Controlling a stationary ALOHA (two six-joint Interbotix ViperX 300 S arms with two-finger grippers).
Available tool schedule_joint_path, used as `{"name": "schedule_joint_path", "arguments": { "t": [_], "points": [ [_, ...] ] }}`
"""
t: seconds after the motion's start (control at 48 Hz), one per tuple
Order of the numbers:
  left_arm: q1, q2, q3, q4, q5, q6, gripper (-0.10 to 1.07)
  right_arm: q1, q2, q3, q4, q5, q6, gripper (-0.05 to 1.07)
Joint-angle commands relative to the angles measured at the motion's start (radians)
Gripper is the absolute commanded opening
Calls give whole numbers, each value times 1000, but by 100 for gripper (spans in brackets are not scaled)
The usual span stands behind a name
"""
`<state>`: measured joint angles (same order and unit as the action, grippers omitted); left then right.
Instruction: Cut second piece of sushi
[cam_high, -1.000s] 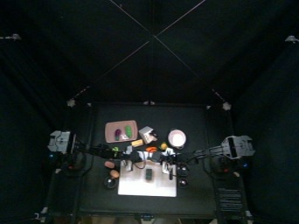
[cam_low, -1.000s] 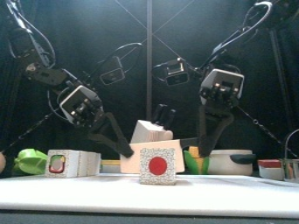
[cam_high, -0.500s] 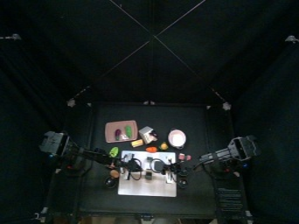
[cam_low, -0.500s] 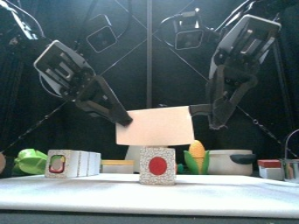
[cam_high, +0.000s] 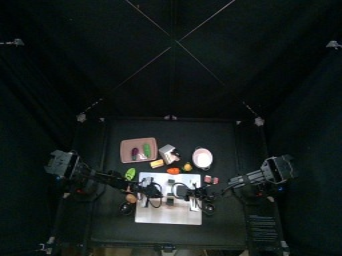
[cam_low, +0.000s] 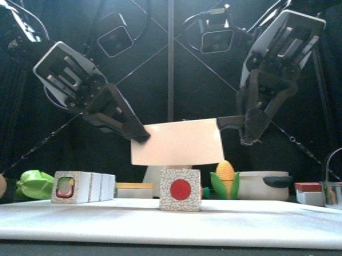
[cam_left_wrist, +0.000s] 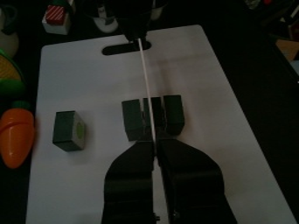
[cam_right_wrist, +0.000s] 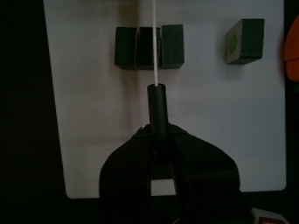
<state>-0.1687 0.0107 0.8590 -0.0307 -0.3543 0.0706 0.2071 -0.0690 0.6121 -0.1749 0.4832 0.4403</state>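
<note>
A dark green sushi roll (cam_left_wrist: 152, 116) lies across the white cutting board (cam_left_wrist: 222, 131); it also shows in the right wrist view (cam_right_wrist: 149, 46). A cut piece (cam_left_wrist: 70, 129) lies apart beside it, also in the right wrist view (cam_right_wrist: 244, 39). Both grippers hold one knife level above the roll, its pale blade (cam_low: 178, 143) seen edge-on over the roll's middle (cam_left_wrist: 142, 79). My right gripper (cam_right_wrist: 158, 131) is shut on the black handle (cam_right_wrist: 158, 103). My left gripper (cam_left_wrist: 153, 147) is shut on the blade's other end. In the front view a sushi piece with a red centre (cam_low: 181, 187) stands below the blade.
Toy food rings the board: a carrot (cam_left_wrist: 14, 149), a green pepper (cam_low: 36, 183), corn (cam_low: 225, 180), a grey bowl (cam_low: 263, 185) and white blocks (cam_low: 83, 186). A pink board (cam_high: 138, 150) and a white pot (cam_high: 202, 158) lie behind the cutting board (cam_high: 170, 205).
Over the last second both arms brought the knife up and toward the front, above the sushi. In the last half second it has hardly moved.
</note>
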Motion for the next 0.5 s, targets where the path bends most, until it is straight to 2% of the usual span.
{"name": "schedule_joint_path", "arguments": {
  "t": [0.0, 0.271, 0.479],
  "points": [
    [3, -9, -35, -2, -6, 2, 35, -14, -18, -25, -3, -8, 0, 31],
    [5, 18, -38, -2, -8, 2, 35, -18, 18, -31, -6, -8, 0, 31],
    [9, 9, -46, 0, -8, 3, 35, -29, 9, -38, -18, -8, 0, 31]
  ]
}}
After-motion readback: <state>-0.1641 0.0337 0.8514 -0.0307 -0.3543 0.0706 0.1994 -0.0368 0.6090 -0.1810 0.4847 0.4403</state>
